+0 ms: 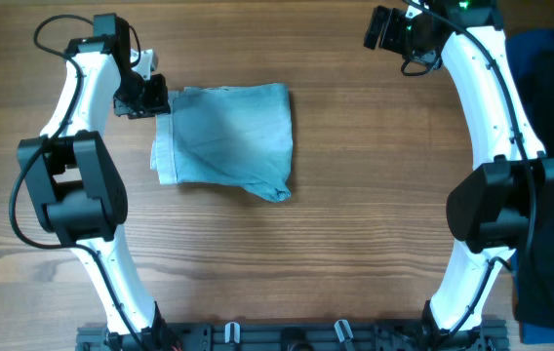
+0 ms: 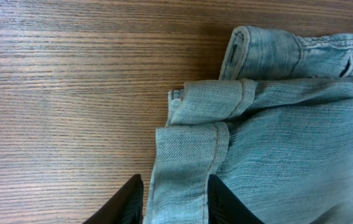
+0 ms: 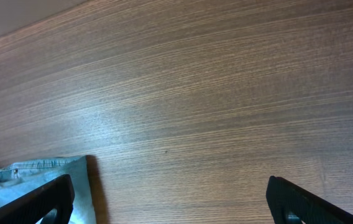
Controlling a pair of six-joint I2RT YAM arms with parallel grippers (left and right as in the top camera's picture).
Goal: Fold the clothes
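Shorts [image 1: 226, 136] folded flat on table [image 1: 355, 244]; left jaws straddle cuff [image 2: 192, 149].

The faded light-blue denim shorts [image 1: 228, 136] lie flat, folded into a rough rectangle, upper left of centre. Their cuffed hems [image 2: 192, 146] stack at the left edge, and one corner juts out at lower right.
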